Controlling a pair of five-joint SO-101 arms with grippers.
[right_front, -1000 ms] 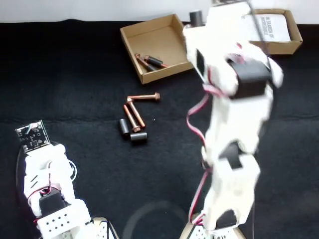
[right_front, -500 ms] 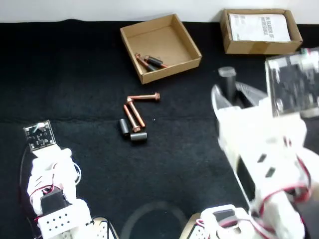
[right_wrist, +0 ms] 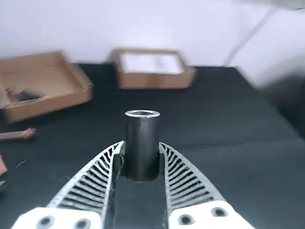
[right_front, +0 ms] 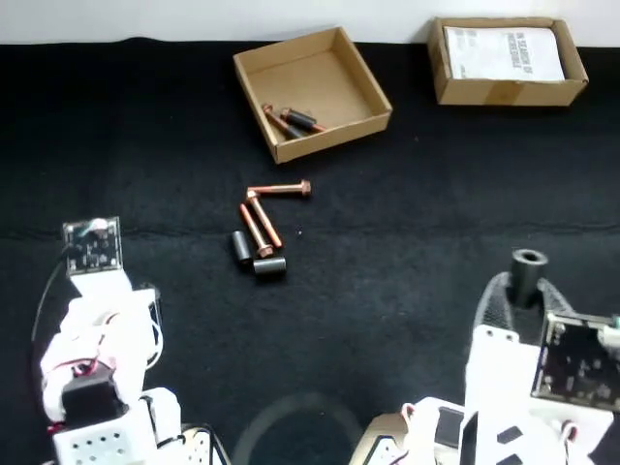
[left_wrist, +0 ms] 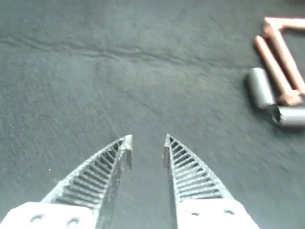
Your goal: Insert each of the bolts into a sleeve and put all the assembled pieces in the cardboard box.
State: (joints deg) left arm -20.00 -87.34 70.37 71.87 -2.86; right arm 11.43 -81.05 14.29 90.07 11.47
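In the high view, a sleeve [right_front: 529,269] is held upright by the right gripper [right_front: 528,289], its arm folded low; bolts [right_front: 262,221] lie mid-table, short of the cardboard box [right_front: 254,66]. In the left wrist view, the left gripper [left_wrist: 146,144] is seen slightly parted over the table [left_wrist: 71,71]. In the right wrist view, the sleeve [right_wrist: 142,136] is pinched upright.

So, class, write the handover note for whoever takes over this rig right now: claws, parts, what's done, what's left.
Left claw: open, over bare mat near the loose parts.
Right claw: shut on an upright sleeve.
On the mat: three loose bolts and two loose sleeves.
Done: assembled pieces lie in the cardboard box.
Left: sleeve the three bolts, then box them.
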